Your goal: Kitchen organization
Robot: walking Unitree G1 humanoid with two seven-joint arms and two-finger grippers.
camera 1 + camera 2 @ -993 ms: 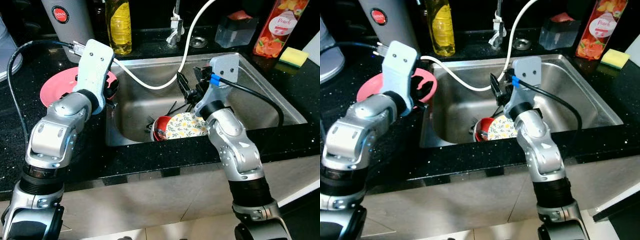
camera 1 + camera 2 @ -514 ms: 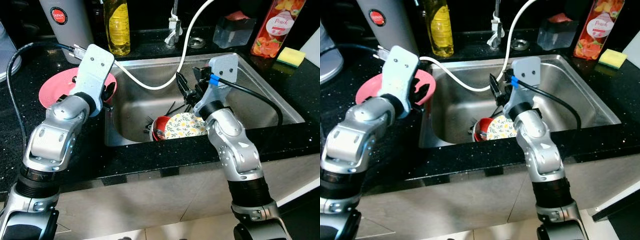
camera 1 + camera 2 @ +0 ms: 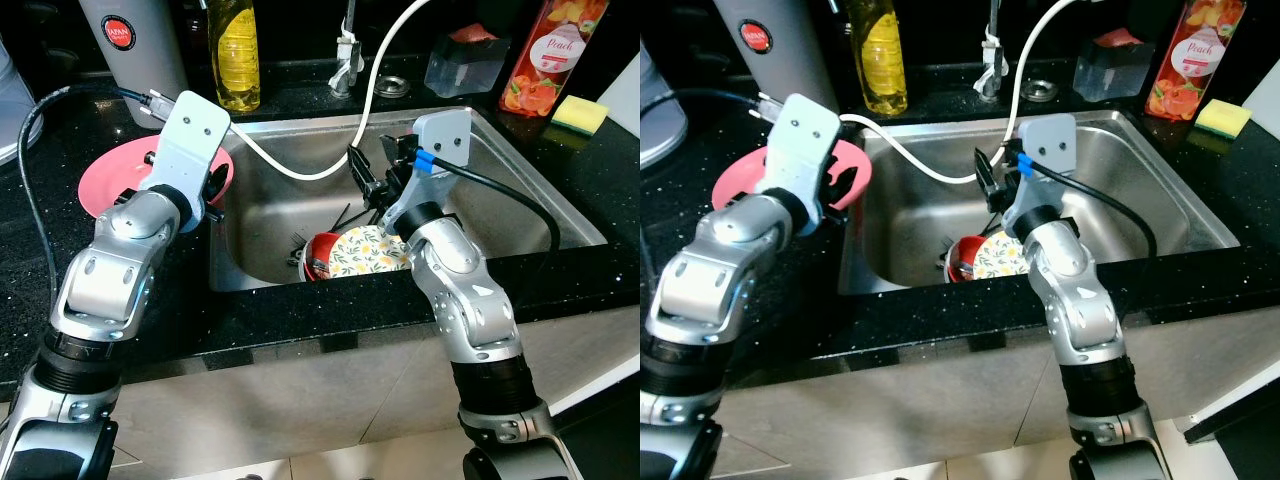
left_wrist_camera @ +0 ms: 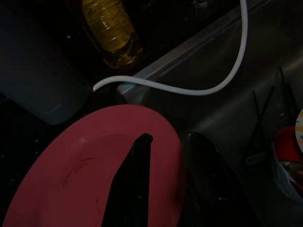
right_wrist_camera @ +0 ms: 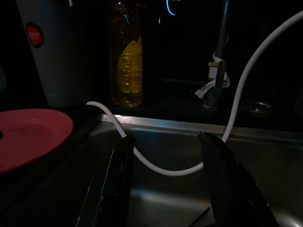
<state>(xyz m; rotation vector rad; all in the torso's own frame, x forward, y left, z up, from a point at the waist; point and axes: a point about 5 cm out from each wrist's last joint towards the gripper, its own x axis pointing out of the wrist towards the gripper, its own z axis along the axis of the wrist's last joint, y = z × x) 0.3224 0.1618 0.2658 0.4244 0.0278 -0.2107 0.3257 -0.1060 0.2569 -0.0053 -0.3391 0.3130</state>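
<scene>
Our right gripper [image 3: 992,185] stays open and empty above the sink [image 3: 520,190], while our left gripper [image 4: 165,156], fingers parted over the pink plate [image 4: 85,175] at frame left, seems mid-placement and next should withdraw.

Black speckled countertop [image 3: 300,320], steel sink [image 3: 520,190]

Left arm [image 3: 140,240] over pink plate [image 3: 105,175]; right arm [image 3: 455,270] above sink [image 3: 520,190]

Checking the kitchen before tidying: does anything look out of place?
A white hose droops from the tap area across the sink and onto the counter. The pink plate overhangs the sink's edge. A floral plate leans tilted on a red cup.
</scene>
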